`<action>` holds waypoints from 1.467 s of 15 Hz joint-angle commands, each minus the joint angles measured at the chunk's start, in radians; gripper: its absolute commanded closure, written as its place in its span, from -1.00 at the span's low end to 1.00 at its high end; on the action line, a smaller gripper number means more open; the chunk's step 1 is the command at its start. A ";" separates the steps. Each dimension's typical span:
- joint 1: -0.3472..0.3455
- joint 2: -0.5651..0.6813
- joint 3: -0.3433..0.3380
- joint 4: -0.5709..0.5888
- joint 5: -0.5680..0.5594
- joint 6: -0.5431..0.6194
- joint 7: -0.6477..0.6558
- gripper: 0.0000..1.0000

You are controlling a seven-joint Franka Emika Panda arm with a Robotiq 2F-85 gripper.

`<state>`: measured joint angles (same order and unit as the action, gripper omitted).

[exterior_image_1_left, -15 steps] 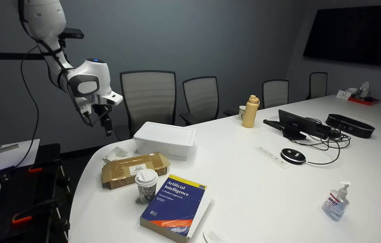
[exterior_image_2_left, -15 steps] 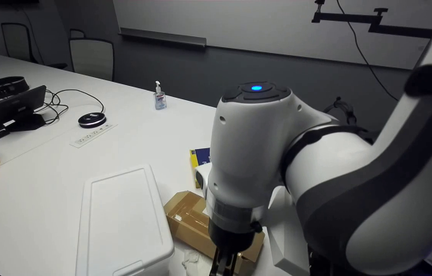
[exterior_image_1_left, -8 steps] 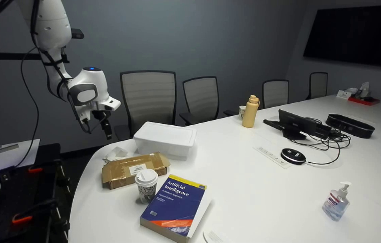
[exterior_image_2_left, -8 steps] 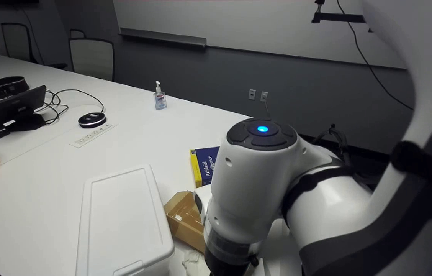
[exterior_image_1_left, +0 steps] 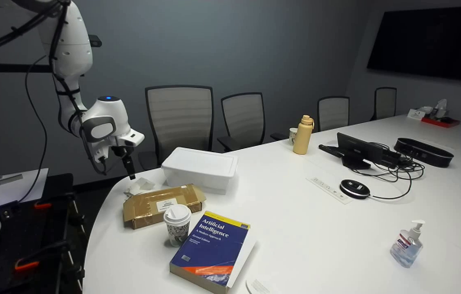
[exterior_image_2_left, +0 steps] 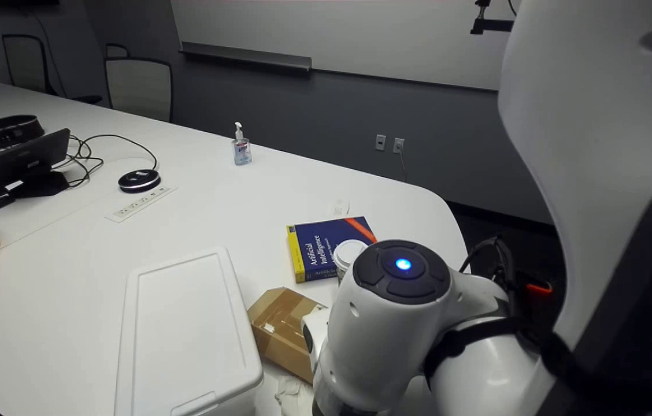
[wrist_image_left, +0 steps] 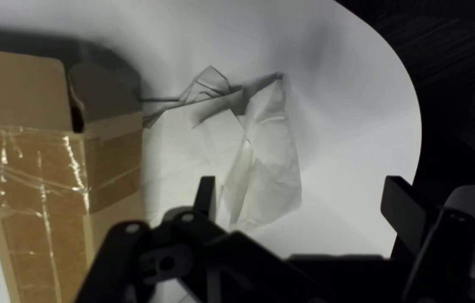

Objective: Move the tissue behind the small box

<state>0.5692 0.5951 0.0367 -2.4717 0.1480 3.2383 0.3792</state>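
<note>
Dim; wall [exterior_image_1_left: 279,49] shadowy, table [exterior_image_1_left: 316,232] brighter; wrist view soft (pincer [wrist_image_left: 302,189] near-black).

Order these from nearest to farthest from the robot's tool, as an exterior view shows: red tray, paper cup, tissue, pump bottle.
1. Tissue: just below and right of the tool.
2. Paper cup: picture's left half, beside the book.
3. Pump bottle: lower right of the picture.
4. Red tray: upper right, far end of the table.
</note>
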 commanded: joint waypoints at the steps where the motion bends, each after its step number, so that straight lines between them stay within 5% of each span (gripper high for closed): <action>1: 0.028 0.070 0.001 0.052 0.055 0.040 -0.007 -1.00; 18: 0.119 0.243 -0.103 0.226 0.087 0.037 -0.021 -0.98; 19: 0.118 0.249 -0.104 0.231 0.087 0.037 -0.022 -0.49; 22: 0.118 0.257 -0.105 0.241 0.087 0.032 -0.023 -0.20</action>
<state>0.6642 0.8372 -0.0535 -2.2476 0.2058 3.2603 0.3764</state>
